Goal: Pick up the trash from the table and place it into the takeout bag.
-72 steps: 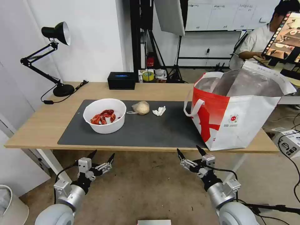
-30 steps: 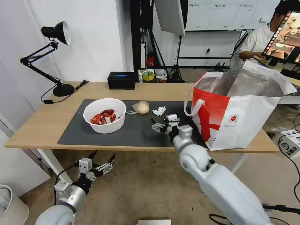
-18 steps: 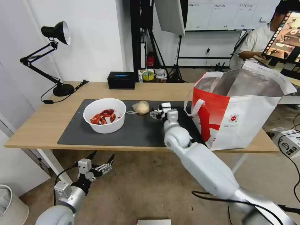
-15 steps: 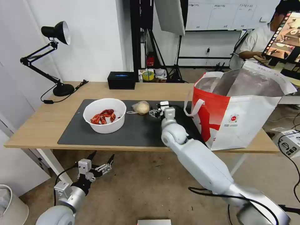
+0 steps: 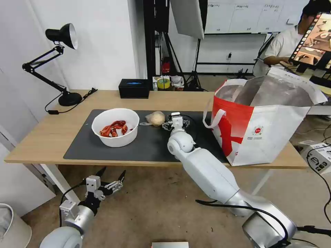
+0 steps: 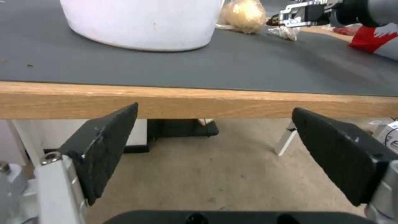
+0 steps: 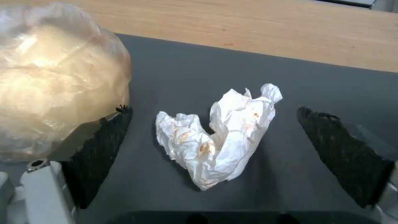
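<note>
- We find the right gripper (image 7: 211,174) reached out over the dark grey mat (image 5: 151,144) on the table (image 5: 41,137), its jaws wide apart and straddling the crumpled white tissue (image 7: 219,137), which lies flat on the mat between the two pads without touching either.
- We note the bagged beige lump (image 7: 54,77) sits just beside the left-hand pad (image 7: 99,149). Risk: as the jaws close, that pad may snag the clear film and drag or pinch the lump along with the tissue.
- We judge the tissue light and springy. Risk: a closure set too high catches only a loose fold, and the tissue slips free on the lift; one set too low presses the pads into the mat.
- We observe the takeout bag (image 5: 262,127) standing open at the right end of the table, near the extended right arm. Risk: a low carry toward it could strike the bag's wall or catch a white strap handle (image 5: 211,119) and tip the bag.
- We record the white bowl (image 5: 115,126) with red shells to the left of the lump, on the mat, apart from the gripper. We see no immediate hazard to it.
- We find the left gripper (image 6: 215,152) held in front of the near table edge, jaws apart and empty. Risk is slight while it stays parked there; any move forward could meet the table's edge.
</note>
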### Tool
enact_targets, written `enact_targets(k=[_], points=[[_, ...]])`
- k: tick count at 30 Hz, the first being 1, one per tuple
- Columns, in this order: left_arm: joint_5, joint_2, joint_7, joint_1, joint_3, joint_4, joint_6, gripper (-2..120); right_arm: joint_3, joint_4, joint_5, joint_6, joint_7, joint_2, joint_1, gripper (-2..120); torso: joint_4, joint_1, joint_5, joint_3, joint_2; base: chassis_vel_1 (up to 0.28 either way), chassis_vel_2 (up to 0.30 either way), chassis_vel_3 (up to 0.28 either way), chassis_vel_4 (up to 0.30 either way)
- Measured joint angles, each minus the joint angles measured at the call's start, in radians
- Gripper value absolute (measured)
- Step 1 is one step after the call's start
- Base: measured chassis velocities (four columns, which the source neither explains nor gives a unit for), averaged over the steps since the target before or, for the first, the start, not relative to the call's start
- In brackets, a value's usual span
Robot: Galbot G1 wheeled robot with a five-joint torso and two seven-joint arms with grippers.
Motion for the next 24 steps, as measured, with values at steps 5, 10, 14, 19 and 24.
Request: enact_targets(k=[5, 10, 14, 19, 24], points=[[0.0, -0.004, 0.001, 0.0, 0.002, 0.0, -0.001, 100, 0.007, -0.029, 0.002, -0.003, 0.0, 0.011, 0.011, 100, 0.0, 0.0, 0.0, 0.0, 0.0, 0.0, 0.0, 0.0, 0.0], [0.001, -0.005, 0.001, 0.004, 0.001, -0.005, -0.002, 100, 0.007, -0.048, 0.004, -0.004, 0.0, 0.021, 0.017, 100, 0.0, 0.0, 0.0, 0.0, 0.0, 0.0, 0.0, 0.0, 0.0], [0.001, -0.004, 0.001, 0.005, 0.0, -0.009, -0.002, 100, 0.009, -0.067, 0.005, -0.005, -0.003, 0.027, 0.023, 100, 0.0, 0.0, 0.0001, 0.0, 0.0, 0.0, 0.0, 0.0, 0.0], [0.001, -0.004, 0.001, 0.005, 0.0, -0.01, -0.002, 100, 0.01, -0.085, 0.007, -0.005, -0.008, 0.033, 0.029, 100, 0.0, 0.0, 0.0001, 0.0, 0.0, 0.0, 0.0, 0.0, 0.0], [0.002, -0.005, 0.001, 0.006, 0.0, -0.011, -0.003, 100, 0.012, -0.106, 0.009, -0.004, -0.021, 0.033, 0.039, 100, 0.0, 0.0, 0.0001, 0.0, 0.0, 0.0, 0.0, 0.0, 0.0]])
